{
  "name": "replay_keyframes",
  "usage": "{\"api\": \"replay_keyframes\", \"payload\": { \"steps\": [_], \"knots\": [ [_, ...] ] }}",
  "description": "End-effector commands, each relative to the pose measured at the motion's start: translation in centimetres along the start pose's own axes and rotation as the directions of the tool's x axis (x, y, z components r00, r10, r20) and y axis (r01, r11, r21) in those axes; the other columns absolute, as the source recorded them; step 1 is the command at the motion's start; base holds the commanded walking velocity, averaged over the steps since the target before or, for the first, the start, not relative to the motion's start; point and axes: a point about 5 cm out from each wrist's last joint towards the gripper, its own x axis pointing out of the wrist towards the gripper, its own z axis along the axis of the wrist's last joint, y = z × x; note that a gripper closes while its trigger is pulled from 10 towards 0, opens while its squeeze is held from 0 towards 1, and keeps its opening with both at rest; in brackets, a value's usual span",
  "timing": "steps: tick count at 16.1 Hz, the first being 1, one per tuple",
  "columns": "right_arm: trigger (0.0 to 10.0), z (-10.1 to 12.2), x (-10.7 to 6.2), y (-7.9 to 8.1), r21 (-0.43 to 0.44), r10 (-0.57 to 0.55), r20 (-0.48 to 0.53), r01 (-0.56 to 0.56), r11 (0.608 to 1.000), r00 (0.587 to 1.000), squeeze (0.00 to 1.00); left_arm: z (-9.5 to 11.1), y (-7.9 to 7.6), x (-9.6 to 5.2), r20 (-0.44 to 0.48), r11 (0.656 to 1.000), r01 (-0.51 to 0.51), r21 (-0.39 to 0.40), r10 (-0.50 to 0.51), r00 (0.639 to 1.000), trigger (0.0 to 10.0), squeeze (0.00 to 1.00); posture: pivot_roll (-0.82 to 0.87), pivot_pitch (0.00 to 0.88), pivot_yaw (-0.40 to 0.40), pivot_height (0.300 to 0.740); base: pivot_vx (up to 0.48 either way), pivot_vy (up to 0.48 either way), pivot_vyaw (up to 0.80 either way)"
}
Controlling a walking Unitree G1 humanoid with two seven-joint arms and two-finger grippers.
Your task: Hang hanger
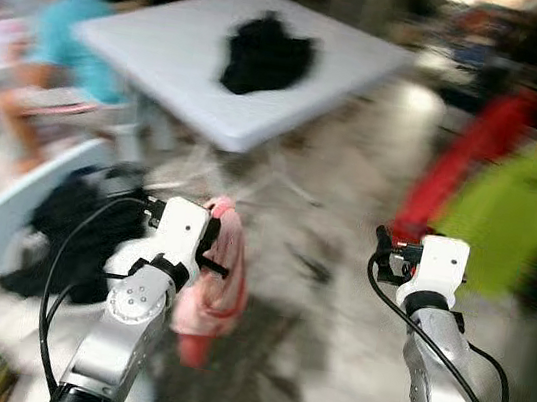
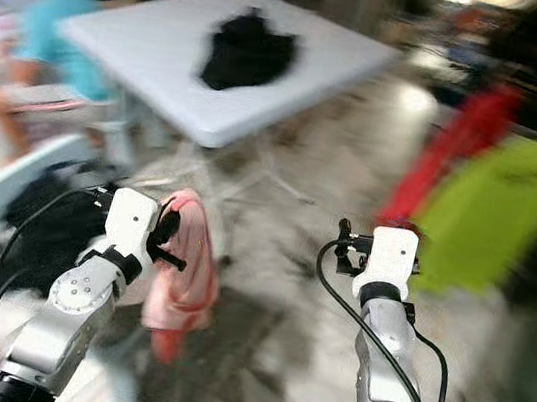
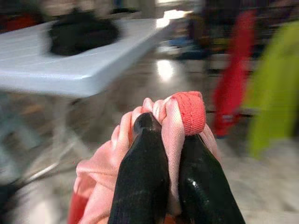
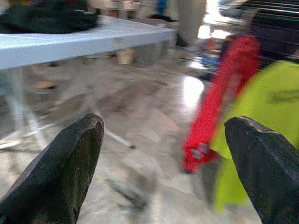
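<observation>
Left pincer (image 3: 163, 154) clamped tight on bunched pink garment (image 1: 219, 285), dangling over floor. Right pincer (image 4: 163, 163) spread wide, holding nothing. Ahead: red garment (image 4: 219, 107), lime garment (image 4: 257, 121) hanging; black cloth (image 1: 265, 54) on white tabletop (image 1: 169, 55). Blurry.

A pink garment (image 1: 217, 274) with a red ribbed collar (image 3: 190, 112) hangs bunched and limp above the floor, its top pinched between the left gripper (image 3: 163, 154)'s closed jaws. Whether a hanger is inside cannot be told.
</observation>
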Motion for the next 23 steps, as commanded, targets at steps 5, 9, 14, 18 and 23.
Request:
{"api": "replay_keyframes", "payload": {
  "steps": [5, 9, 14, 18, 23],
  "knots": [
    [10.0, 0.35, -0.01, -0.09, -0.001, -0.005, 0.008, 0.005, 1.0, 1.0, 0.0, 1.12, -0.2, 0.1, 0.057, 1.0, 0.028, 0.005, -0.028, 0.998, 10.0, 0.0, -0.02, 0.014, 0.034, 0.74, 0.355, 0.0, -0.65],
    [10.0, 0.19, -0.18, 0.0, -0.001, -0.004, 0.003, 0.004, 1.0, 1.0, 0.0, 1.11, -0.14, 0.02, 0.06, 1.0, 0.03, 0.001, -0.03, 0.998, 10.0, 0.0, -0.02, 0.015, 0.035, 0.74, 0.403, 0.062, -0.5],
    [10.0, 0.11, -0.15, 0.01, -0.001, -0.005, 0.0, 0.005, 1.0, 1.0, 0.0, 1.16, -0.11, 0.11, 0.065, 0.999, 0.036, 0.011, -0.036, 0.997, 10.0, 0.0, -0.02, 0.013, 0.038, 0.74, 0.413, 0.243, -0.08],
    [10.0, 0.15, -0.08, 0.01, -0.001, -0.007, 0.002, 0.007, 1.0, 1.0, 0.0, 1.14, -0.15, 0.16, 0.065, 0.999, 0.04, 0.014, -0.04, 0.997, 10.0, 0.0, -0.02, 0.013, 0.038, 0.74, 0.412, 0.247, 0.0],
    [10.0, 0.06, -0.03, 0.09, 0.002, -0.012, -0.005, 0.012, 1.0, 1.0, 0.0, 0.9, -0.5, 0.14, 0.052, 0.998, 0.062, 0.024, -0.064, 0.997, 10.0, 0.0, -0.02, 0.009, 0.037, 0.74, 0.367, 0.209, -0.16]
  ]
}}
